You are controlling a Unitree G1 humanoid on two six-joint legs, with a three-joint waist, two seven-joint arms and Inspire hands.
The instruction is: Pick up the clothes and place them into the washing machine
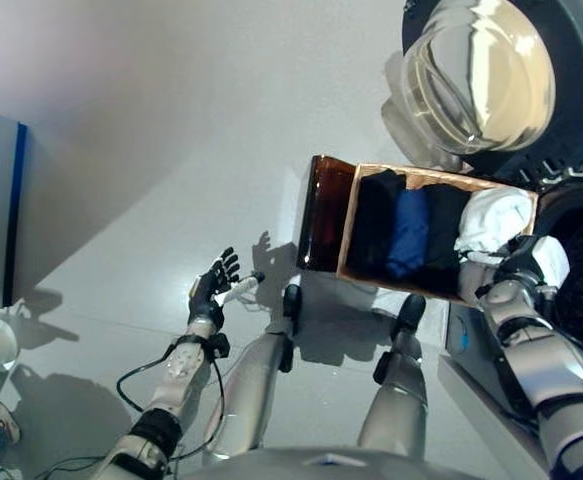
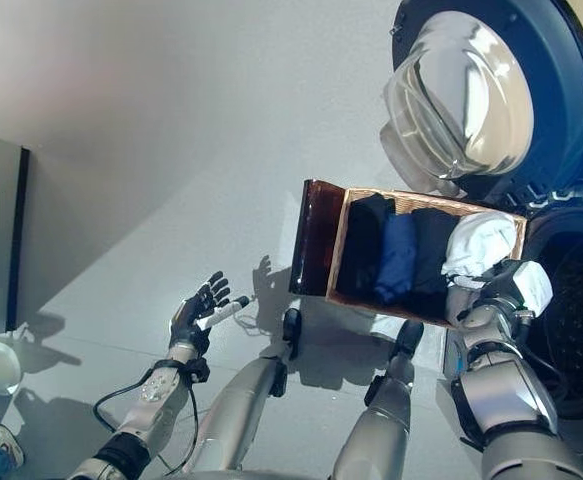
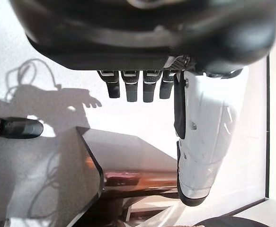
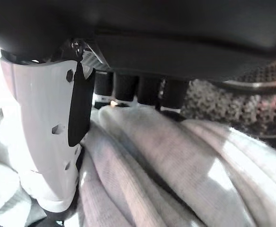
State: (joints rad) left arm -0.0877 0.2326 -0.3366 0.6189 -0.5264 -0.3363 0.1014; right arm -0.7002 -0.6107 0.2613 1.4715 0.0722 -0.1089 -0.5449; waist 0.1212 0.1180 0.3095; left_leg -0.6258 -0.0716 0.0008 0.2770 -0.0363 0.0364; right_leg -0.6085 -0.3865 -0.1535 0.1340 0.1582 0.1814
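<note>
While the left hand (image 1: 214, 284) hangs open over the floor, well apart, the right hand (image 2: 506, 287) closes on the white garment (image 1: 493, 220) at the basket's (image 1: 328, 215) right end, just left of the washing machine drum (image 2: 581, 310).
</note>
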